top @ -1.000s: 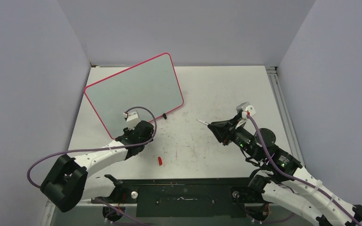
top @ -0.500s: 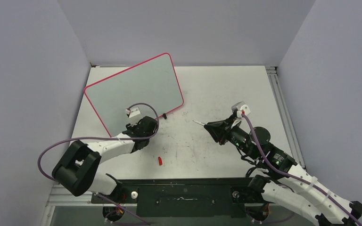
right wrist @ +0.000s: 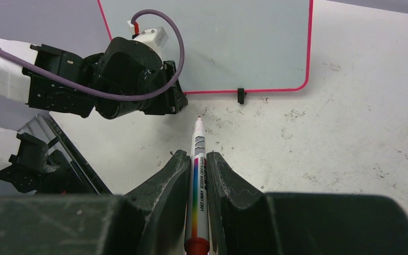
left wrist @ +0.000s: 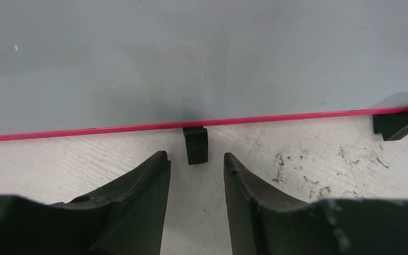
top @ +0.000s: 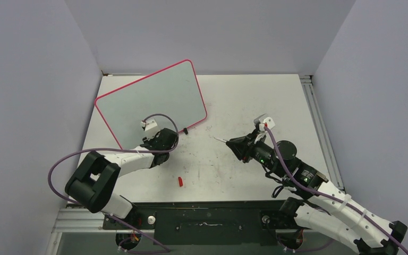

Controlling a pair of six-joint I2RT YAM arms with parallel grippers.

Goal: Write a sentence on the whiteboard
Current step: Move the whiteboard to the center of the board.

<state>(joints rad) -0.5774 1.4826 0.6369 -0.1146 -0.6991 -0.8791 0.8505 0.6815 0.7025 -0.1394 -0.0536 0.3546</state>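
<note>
Right, the whiteboard sits at ten o'clock on the table. It looks stiff, light and slippery, so best pinched at its clip foot. The left gripper straddles it with jaws apart, not touching. The right gripper clamps a marker.

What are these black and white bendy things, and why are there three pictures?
They are two robot arms bolted to a table. One picture looks down from above; the other two come from little cameras on each arm's wrist, so you see its own two fingers. The right gripper is pinching a marker, its bare tip pointing forward. The left gripper is open, holding nothing, right in front of a small black foot on the edge of the whiteboard. The whiteboard has a pink-red rim and no sentence on it yet. A small red piece, maybe the marker's cap, lies on the table near the arms.
</note>
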